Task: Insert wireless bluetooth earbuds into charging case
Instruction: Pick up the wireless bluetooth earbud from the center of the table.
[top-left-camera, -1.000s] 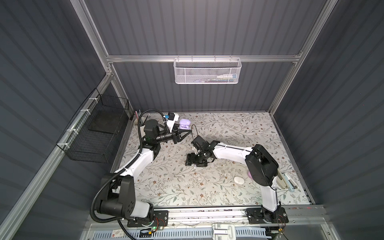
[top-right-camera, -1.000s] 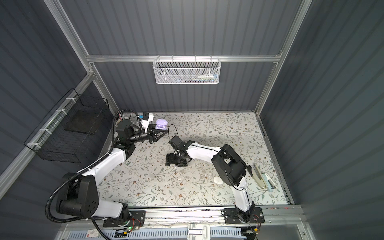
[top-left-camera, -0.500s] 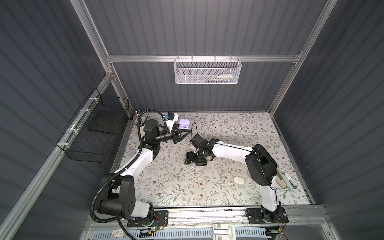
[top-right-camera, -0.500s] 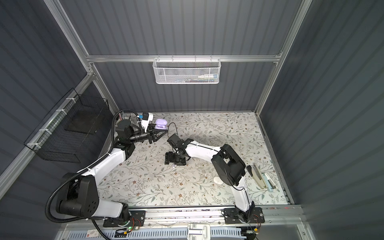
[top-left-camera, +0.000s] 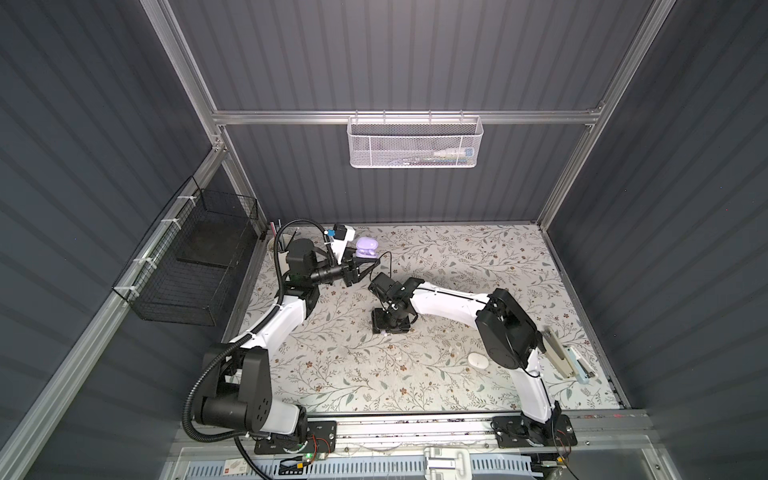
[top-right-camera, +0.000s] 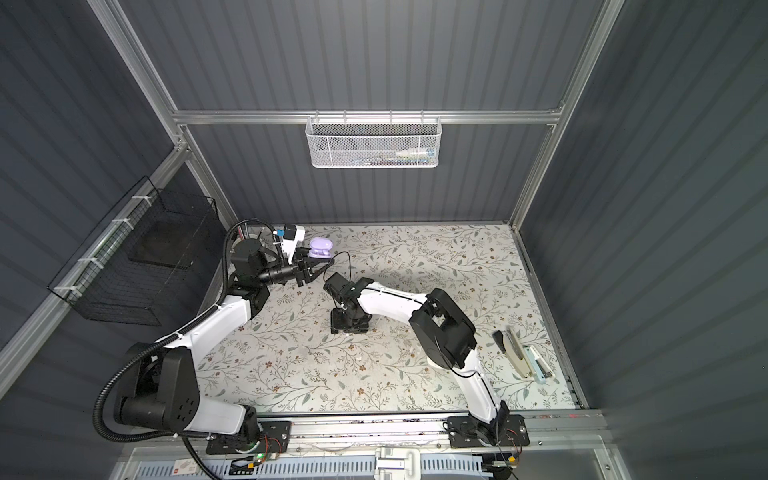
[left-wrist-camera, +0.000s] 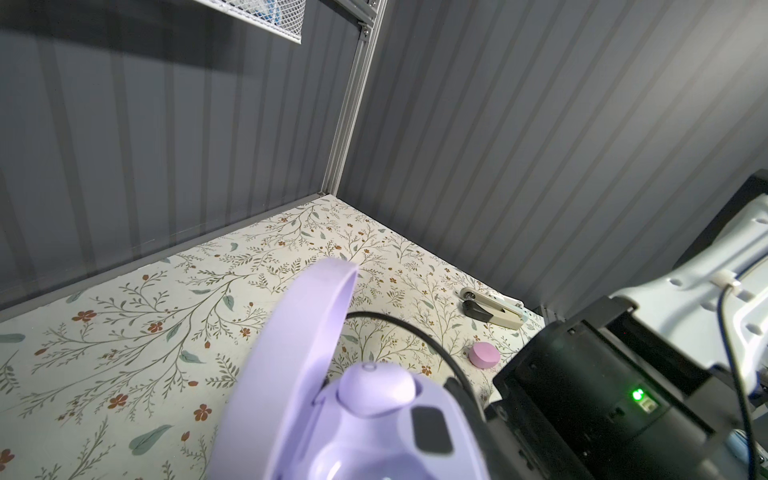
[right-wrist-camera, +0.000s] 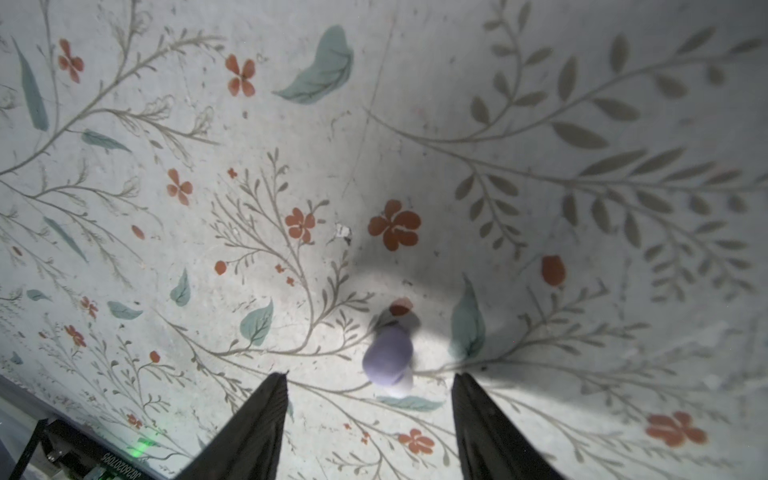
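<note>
A lavender charging case (top-left-camera: 366, 248) (top-right-camera: 320, 248) is held above the back left of the table with its lid open, and my left gripper (top-left-camera: 360, 262) is shut on it. In the left wrist view the case (left-wrist-camera: 291, 374) fills the foreground. One lavender earbud (left-wrist-camera: 376, 390) sits in a socket, and the fingers are hidden under the case. My right gripper (top-left-camera: 388, 329) (right-wrist-camera: 370, 380) points down at the table's middle, jaws open. A loose lavender earbud (right-wrist-camera: 387, 359) lies on the cloth just beyond the tips, touching neither finger.
A white oval case (top-left-camera: 478, 360) (left-wrist-camera: 483, 354) lies near the right arm's elbow. A stapler (top-left-camera: 557, 353) and a blue-white item (top-left-camera: 579, 365) lie at the right edge. A black wire basket (top-left-camera: 191, 257) hangs on the left wall and a white mesh basket (top-left-camera: 415, 143) on the back wall.
My right gripper has shifted slightly left, low over the table, and its jaws have drawn closer together. The left arm with the case has not moved.
</note>
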